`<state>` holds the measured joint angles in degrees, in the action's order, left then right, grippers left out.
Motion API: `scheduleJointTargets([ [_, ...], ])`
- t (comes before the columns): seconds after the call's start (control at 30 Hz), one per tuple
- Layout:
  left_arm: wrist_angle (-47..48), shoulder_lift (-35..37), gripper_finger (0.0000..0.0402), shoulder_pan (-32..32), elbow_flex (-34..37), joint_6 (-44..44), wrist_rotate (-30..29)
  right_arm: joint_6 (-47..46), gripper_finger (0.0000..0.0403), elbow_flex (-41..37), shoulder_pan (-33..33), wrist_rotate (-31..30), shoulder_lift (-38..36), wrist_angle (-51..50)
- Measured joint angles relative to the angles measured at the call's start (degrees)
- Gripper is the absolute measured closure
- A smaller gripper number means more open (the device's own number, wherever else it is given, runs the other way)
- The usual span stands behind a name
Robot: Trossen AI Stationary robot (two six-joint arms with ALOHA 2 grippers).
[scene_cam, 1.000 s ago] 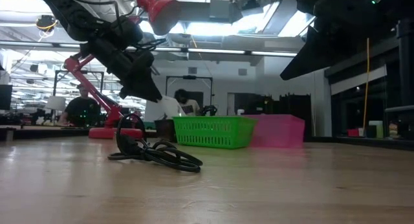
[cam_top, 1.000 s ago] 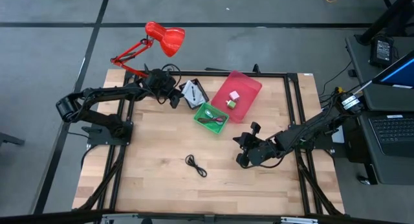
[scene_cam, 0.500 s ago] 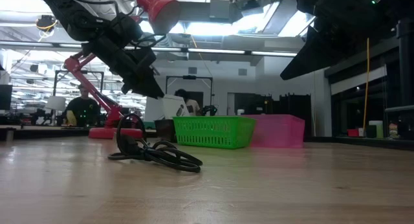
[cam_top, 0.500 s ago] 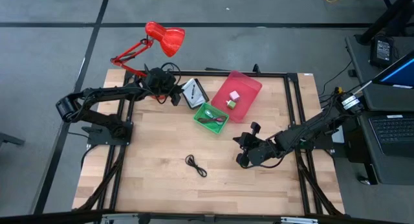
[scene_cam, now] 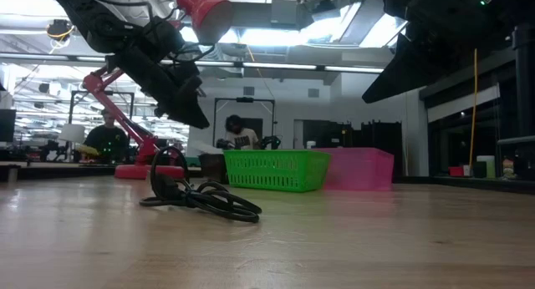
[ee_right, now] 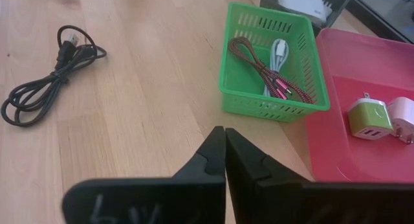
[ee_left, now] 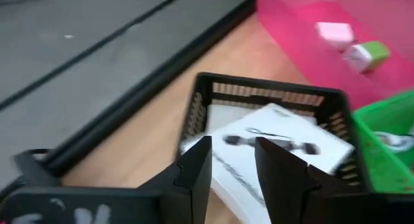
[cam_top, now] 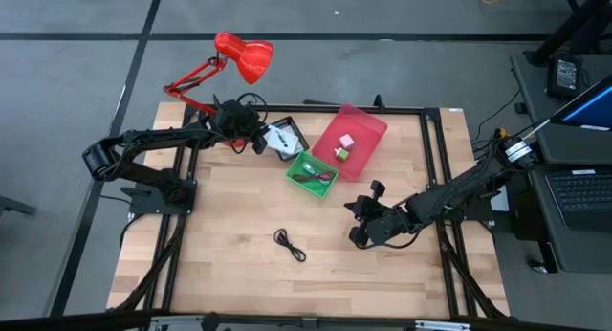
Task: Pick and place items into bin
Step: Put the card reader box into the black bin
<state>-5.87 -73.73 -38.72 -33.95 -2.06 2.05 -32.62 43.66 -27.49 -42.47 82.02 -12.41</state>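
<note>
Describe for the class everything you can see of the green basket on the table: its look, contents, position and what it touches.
The green basket is a small rectangular bin of bright green plastic with slotted lattice walls and an open top. It stands upright on the wooden table, near the middle. Inside lie a coiled maroon cable and a white cable. The pink bin stands close against one side, and the black basket sits by a far corner; whether they touch is unclear. No gripper touches it.

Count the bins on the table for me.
3, clustered at the back: a black bin under the left end effector, a green bin beside it, and a pink bin behind that.
</note>
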Motion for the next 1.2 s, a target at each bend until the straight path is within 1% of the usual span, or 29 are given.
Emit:
scheduleJointTargets([
  [0.1,-0.74,0.0,0.0282,0.04,0.0,1.24,-2.2,-0.01,0.0402,0.0,-0.01,0.01,0.0,0.0],
  [0.17,-1.53,0.0,0.0281,0.04,-0.01,2.08,-2.41,-0.01,0.0402,0.0,0.01,-0.01,0.0,0.01],
  [0.23,-1.73,0.02,0.0283,0.04,-0.01,3.08,-0.86,0.02,0.0402,0.0,0.09,-0.01,0.0,0.0],
  [0.33,-0.78,0.02,0.0292,0.04,0.0,4.08,4.02,0.06,0.0402,0.0,0.09,-0.01,0.0,-0.02],
  [0.43,3.15,0.02,0.0303,0.09,-0.11,5.09,8.14,0.1,0.0402,0.0,0.09,-0.01,0.0,-0.02],
  [0.57,11.86,0.02,0.0321,0.04,-1.36,7.3,8.57,0.34,0.0402,0.0,0.09,-0.01,0.0,-0.04],
  [0.7,14.98,0.02,0.0348,0.44,-1.6,10.1,8.52,0.34,0.0402,0.0,0.09,-0.01,0.0,-0.07],
  [0.9,14.81,0.02,0.0395,1.99,-1.62,11.41,8.33,0.36,0.0402,0.0,0.09,-0.01,0.0,-0.08],
  [1.2,11.09,0.47,0.04,3.76,-1.64,12.24,8.67,0.37,0.0402,0.0,0.11,-0.03,0.0,-0.11],
])
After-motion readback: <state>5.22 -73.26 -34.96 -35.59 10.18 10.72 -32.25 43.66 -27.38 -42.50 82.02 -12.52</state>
